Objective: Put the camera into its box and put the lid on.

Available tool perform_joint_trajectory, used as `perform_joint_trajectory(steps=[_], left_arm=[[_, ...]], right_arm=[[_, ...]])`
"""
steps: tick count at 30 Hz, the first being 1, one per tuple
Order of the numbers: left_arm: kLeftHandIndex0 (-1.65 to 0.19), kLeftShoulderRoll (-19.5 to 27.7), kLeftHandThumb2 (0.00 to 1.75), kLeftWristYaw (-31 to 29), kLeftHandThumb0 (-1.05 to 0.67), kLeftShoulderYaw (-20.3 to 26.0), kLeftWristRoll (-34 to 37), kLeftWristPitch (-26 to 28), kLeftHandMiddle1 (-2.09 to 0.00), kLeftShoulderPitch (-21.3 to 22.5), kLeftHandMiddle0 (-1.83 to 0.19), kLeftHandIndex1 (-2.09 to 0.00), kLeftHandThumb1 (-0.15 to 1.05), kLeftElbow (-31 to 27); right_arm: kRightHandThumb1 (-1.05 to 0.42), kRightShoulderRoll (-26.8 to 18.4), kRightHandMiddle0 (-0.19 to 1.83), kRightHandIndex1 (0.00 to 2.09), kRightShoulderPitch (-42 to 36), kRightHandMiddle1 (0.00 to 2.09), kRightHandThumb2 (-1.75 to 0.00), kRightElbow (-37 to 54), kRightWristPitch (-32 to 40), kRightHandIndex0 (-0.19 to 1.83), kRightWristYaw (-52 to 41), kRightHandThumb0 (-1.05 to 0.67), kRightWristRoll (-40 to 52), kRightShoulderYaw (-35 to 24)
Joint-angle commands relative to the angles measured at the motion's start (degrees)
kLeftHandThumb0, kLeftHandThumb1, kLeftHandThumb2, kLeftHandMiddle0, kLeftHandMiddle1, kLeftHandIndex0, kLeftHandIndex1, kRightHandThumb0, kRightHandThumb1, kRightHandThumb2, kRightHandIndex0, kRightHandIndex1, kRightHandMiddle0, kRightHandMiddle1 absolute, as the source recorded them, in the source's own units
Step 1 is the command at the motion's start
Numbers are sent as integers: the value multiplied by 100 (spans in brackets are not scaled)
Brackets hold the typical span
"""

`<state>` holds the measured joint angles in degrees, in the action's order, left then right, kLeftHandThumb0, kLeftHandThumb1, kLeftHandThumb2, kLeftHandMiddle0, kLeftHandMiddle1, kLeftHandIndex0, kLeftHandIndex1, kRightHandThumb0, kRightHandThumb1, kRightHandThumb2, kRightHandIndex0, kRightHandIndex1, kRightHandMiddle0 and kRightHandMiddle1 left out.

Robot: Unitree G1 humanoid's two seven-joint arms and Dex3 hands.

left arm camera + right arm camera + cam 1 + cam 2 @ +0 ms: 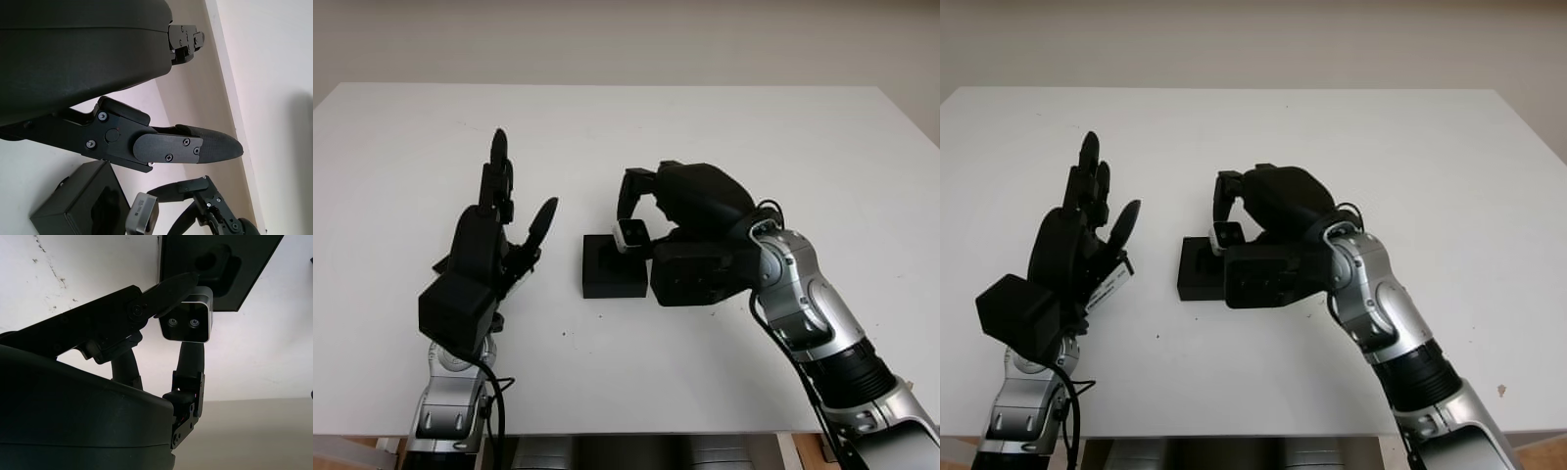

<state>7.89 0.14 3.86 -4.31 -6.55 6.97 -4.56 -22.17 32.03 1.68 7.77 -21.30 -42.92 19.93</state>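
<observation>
Gripping the camera [187,321], the right hand [690,230] is hovering over the box [612,266] near the middle of the white table [803,137]. Its fingers [164,290] are curling around the small silver body, one pressing along one side and another [190,362] coming up against the opposite side, so the camera is sitting pinched between the fingertips. In the right wrist view the camera's face with its two small round lenses is pointing back toward the palm, and the box's dark moulded recess is lying just beyond the fingertips, with the camera partly overlapping the box's edge. From the head views the camera is hanging at the right rim of the box, just above it; whether it is touching the box I cannot tell.

The box is lying open on the table, its hollow facing up. The black block [690,279] showing at the box's right side is part of the right hand itself.

The left hand [494,245] is standing open to the left of the box, well apart from it, fingers [497,162] pointing away from the robot, holding nothing.
</observation>
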Motion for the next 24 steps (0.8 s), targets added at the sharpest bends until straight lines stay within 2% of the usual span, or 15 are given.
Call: perform_joint_trajectory(steps=[1,7,11,19,23,24], left_arm=[[12,-39,32,-6,-73,-8,40,-87,-5,15,10,-5,105,80],[13,-109,30,29,-74,-27,62,-80,-5,19,10,-5,105,81],[13,-123,30,41,-75,-43,22,-95,-5,0,10,-5,105,64],[13,-162,31,28,-76,-61,57,-137,-5,-15,11,-5,105,63],[13,-156,31,40,-75,-63,40,-138,-5,-27,11,-5,105,57],[13,-157,31,45,-75,-64,36,-114,-5,-36,11,-5,105,39]], right_arm=[[-100,38,36,209,38,184,-5,113,-10,25,12,-39,-20,32],[-98,65,39,209,146,168,-5,73,87,35,-71,-38,-133,126],[-98,146,42,209,225,175,-5,-37,117,46,-26,-36,-178,182],[-102,349,39,209,379,157,-6,-115,520,37,-216,-34,-358,351],[-104,417,32,209,406,167,-6,-119,600,36,-200,-33,-450,431],[-104,437,32,209,407,175,-6,-124,612,37,-192,-33,-450,439]])
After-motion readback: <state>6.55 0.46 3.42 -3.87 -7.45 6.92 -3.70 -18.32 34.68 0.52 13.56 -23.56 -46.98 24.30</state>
